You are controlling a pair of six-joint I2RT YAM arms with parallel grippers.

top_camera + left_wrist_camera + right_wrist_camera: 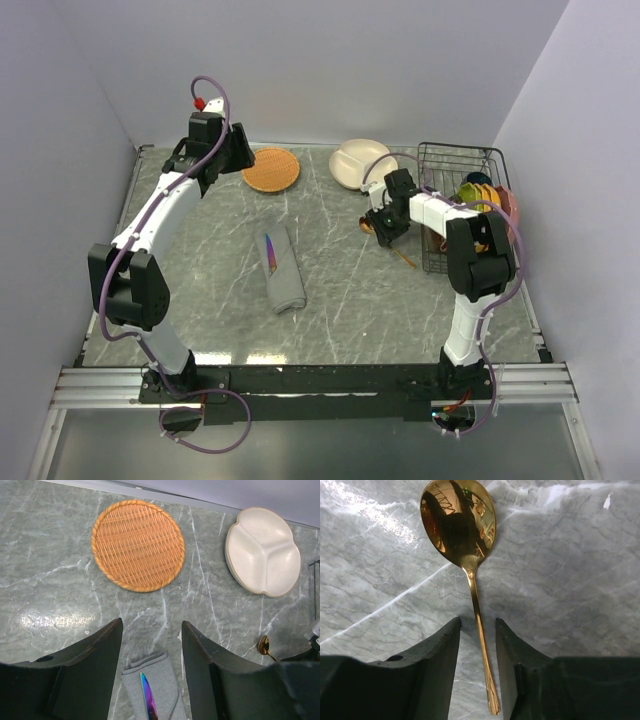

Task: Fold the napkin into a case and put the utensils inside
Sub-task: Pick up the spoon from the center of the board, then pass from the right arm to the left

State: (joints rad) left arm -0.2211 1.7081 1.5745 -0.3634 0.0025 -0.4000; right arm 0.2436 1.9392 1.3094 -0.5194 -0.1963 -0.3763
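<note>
Our right gripper (477,622) stands parted astride the handle of the gold spoon (460,525), bowl ahead; light, stiff, slippery, we judge, so pinch mid-handle. Our left gripper (152,624) hangs open, well apart from the case (165,680)

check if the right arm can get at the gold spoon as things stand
Probably yes: the right pincer hangs just over the gold spoon, whose handle lies between its open fingers, and nothing blocks it.
</note>
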